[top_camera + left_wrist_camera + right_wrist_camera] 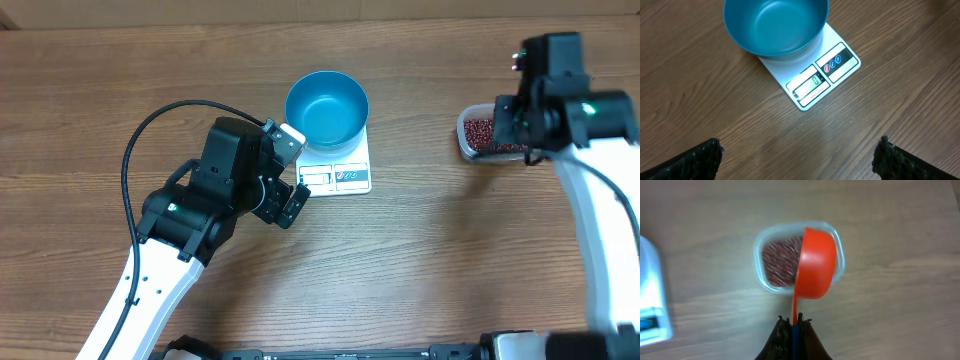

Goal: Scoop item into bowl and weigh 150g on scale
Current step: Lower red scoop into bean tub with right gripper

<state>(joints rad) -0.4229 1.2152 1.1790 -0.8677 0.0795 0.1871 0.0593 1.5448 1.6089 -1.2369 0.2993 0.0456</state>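
While right hand (795, 326) pinches glossy orange scoop (815, 262) over grainy beans (777, 260), left hand (800, 157) gapes empty.

The scale (790, 75) carries the only readable mark: its display window (810, 85) shows a single digit, 0. Beside the window, the label panel (836, 62) bears three small round symbols, one red and two blue, with fine print under them too small to read. From overhead, both are illegible.
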